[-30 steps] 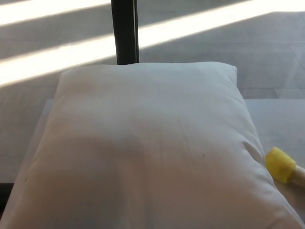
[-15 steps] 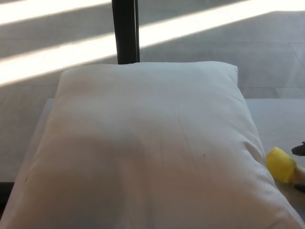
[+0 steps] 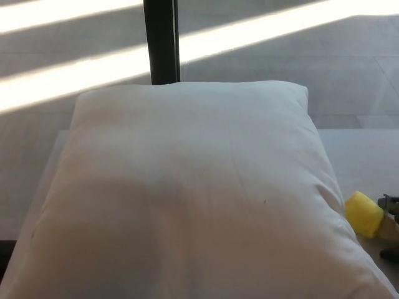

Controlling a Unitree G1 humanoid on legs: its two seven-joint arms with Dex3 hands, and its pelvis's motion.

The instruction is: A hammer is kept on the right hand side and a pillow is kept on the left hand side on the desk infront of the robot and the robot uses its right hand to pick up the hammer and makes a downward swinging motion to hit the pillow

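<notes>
A large white fabric pillow (image 3: pixel 187 193) fills most of the frame, from the lower left corner to the lower right and up to well above the middle. It lies flat on a pale desk surface (image 3: pixel 361 159), of which only a strip shows along the right side of the frame and a thinner sliver at the left edge. The pillow's upper edge runs straight across, with rounded corners at upper left and upper right; a soft shadow darkens its lower left part.

Behind the desk, a grey floor (image 3: pixel 280 68) takes up the top third of the frame, crossed by broad bright bands of sunlight (image 3: pixel 75 78) slanting from lower left to upper right. A dark upright post (image 3: pixel 161 40) stands at upper centre, its base hidden behind the pillow's far edge.

At the lower right edge, the hammer with a yellow block head and pale handle (image 3: pixel 363 213) lies on the desk, its head just beside the pillow's right edge. Small dark parts of the robot's right hand (image 3: pixel 391 227) show at the frame edge, above and below the handle; how far its fingers are apart cannot be told, nor whether it grips the handle.
</notes>
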